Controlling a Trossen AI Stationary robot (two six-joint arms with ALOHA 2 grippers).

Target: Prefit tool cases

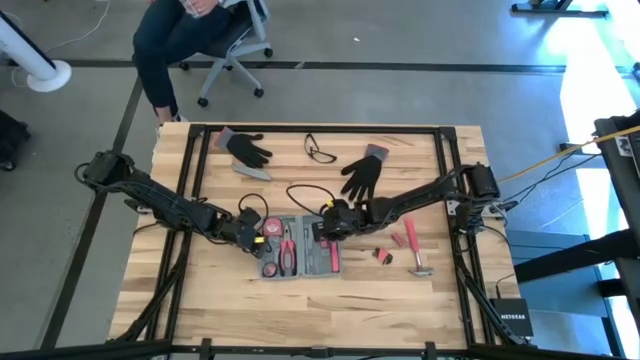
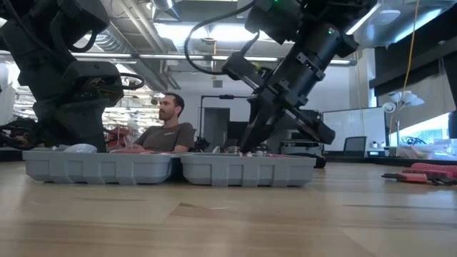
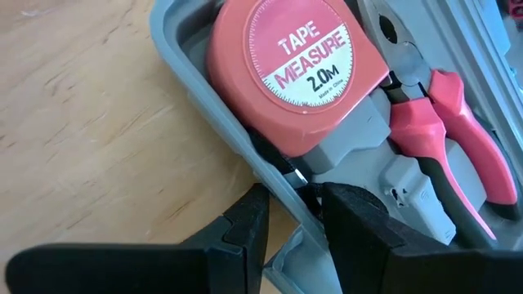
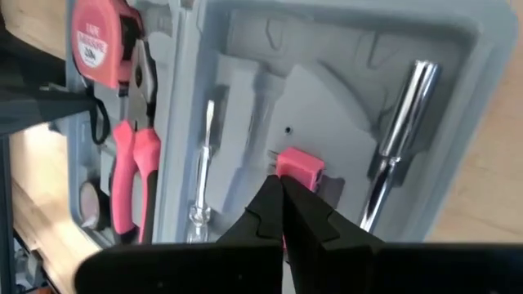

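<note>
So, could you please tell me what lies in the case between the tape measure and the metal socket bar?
In the right wrist view, pink-handled pliers and a slim screwdriver lie between the tape measure and the socket bar, within the tool case.

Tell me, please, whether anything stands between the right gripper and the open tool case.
Nothing visible does. The right gripper is already inside the tool case, shut, its tips at a small pink piece. The left gripper straddles the case's rim beside the tape measure.
</note>
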